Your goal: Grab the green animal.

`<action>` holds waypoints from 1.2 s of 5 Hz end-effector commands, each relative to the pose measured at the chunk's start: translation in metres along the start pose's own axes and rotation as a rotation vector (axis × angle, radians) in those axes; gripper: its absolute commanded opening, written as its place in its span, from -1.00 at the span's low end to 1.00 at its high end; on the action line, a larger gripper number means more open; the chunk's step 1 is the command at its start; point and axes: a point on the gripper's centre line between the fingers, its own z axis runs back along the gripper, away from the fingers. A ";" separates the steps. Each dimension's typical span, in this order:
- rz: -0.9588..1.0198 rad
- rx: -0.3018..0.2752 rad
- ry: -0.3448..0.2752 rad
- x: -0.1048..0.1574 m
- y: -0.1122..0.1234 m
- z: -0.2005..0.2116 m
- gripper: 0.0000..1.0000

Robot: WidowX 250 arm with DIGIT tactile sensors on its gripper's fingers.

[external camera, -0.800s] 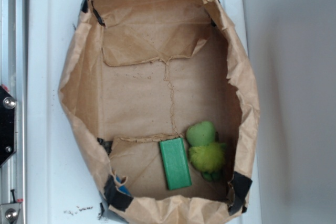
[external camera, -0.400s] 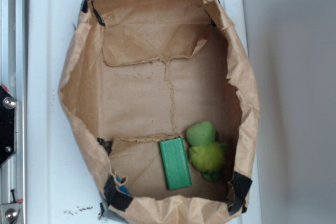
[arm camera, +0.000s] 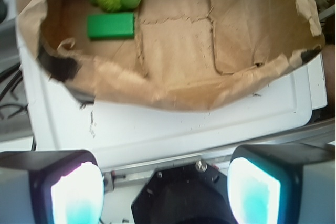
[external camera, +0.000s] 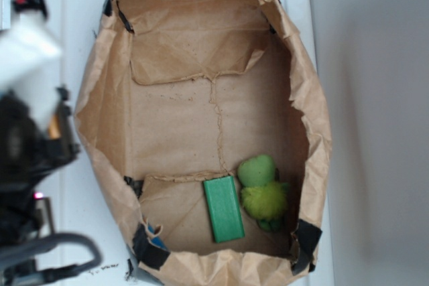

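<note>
My claw point(arm camera: 165, 192) stands with its two pale-padded fingers point(arm camera: 79, 195) well apart and nothing between them. It hangs outside the crumpled brown paper bag point(arm camera: 157, 95), over the edge of the white tray-like surface point(arm camera: 199, 124) the bag lies on. In the exterior view my arm point(external camera: 27, 145) is a blurred dark mass at the left, clear of the bag's wall.

Step in hand, as I judge it: the approach. To do it well I should carry the claw over the bag's rim, centre it above the toy, keep the fingers spread, and descend straight so neither finger catches the paper or the flat dark green rectangular block point(external camera: 224, 209).

The target, a small fuzzy lime-green plush animal point(external camera: 263, 195), lies on the bag's floor in a near corner, just beside the block and close to the side wall. It shows a smoother pale green rounded part point(external camera: 257, 170) towards the bag's middle; the body looks soft and should yield under the fingers.
</note>
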 end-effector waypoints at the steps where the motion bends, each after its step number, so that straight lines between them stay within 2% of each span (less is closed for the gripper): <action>1: -0.091 -0.040 -0.124 0.032 -0.004 -0.027 1.00; 2: -0.136 -0.061 -0.187 0.051 -0.007 -0.041 1.00; 3: -0.165 -0.058 -0.193 0.064 -0.014 -0.050 1.00; 5: -0.153 -0.035 -0.150 0.090 -0.024 -0.065 1.00; 6: -0.125 -0.088 -0.127 0.101 -0.018 -0.051 1.00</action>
